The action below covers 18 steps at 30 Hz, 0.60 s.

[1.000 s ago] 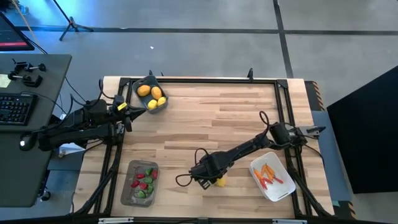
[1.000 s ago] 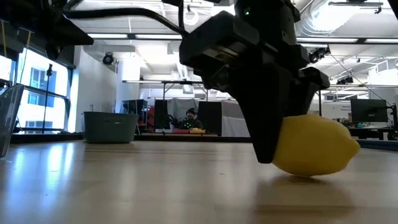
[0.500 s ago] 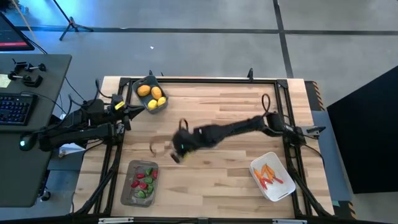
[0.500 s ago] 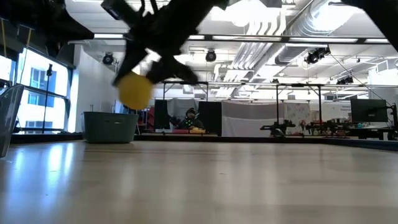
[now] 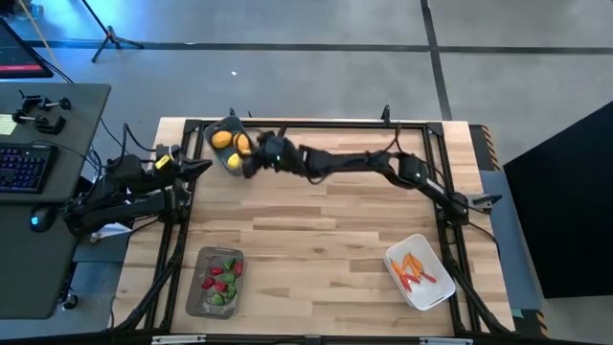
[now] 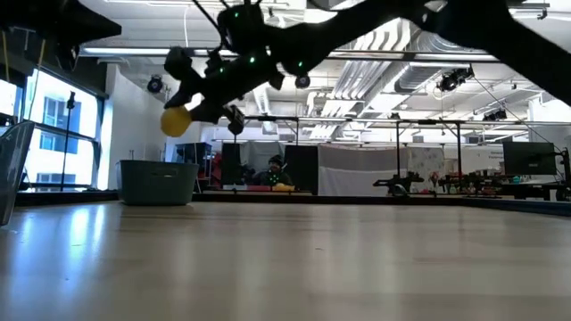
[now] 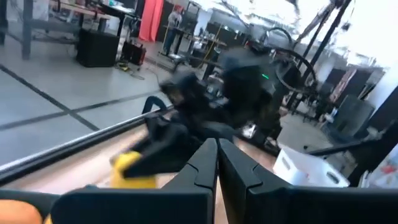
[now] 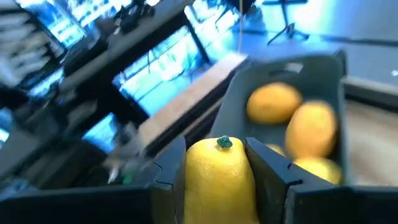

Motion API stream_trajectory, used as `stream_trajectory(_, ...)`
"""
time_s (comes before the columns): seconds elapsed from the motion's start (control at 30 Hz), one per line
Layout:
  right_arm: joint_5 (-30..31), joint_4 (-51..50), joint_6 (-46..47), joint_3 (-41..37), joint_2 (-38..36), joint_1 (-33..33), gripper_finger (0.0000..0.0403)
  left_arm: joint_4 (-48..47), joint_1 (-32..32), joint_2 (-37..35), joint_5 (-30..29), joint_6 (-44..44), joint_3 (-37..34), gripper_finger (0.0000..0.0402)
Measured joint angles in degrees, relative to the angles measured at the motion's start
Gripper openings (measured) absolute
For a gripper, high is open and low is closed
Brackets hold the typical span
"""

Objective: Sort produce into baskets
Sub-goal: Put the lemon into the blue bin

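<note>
The lemon [image 8: 217, 177] sits clamped between the fingers of your right tool [image 5: 251, 159], which in the high view has reached the upper left of the frame, at the near edge of the blue-grey basket [image 5: 215, 131]. In the low view the same lemon [image 6: 176, 121] hangs high at upper left, above the basket [image 6: 159, 182], well clear of the bench [image 6: 285, 259]. The right wrist view shows the basket already holding four yellow-orange pieces [image 8: 273, 102].

Your left tool [image 7: 216, 165] is shut on nothing and waits at the left edge of the bench, just left of that basket.

Risks from here: the lemon looks to be over the basket's rim rather than its middle, so letting go now could bounce it off the wall onto the bench. The pieces inside are crowded, so a high drop could also roll one out. The two arms are close; extending further left could bring them into contact.

A second ago the lemon lay on the bench at the lower centre with the right tool around it; half a second ago it was mid-frame, in the air. The left arm has barely shifted.
</note>
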Motion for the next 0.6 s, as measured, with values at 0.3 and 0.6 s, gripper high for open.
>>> stream_trajectory(0.3,-4.0,0.0,-0.8,18.2,13.0,-5.4,0.0108,-0.2,0.0,0.2,3.2,6.9,0.7,0.0000)
stream_trajectory(0.6,-4.0,6.6,5.1,17.0,16.2,-7.7,0.0108,-0.4,0.0,0.2,3.2,7.4,0.7,0.0000)
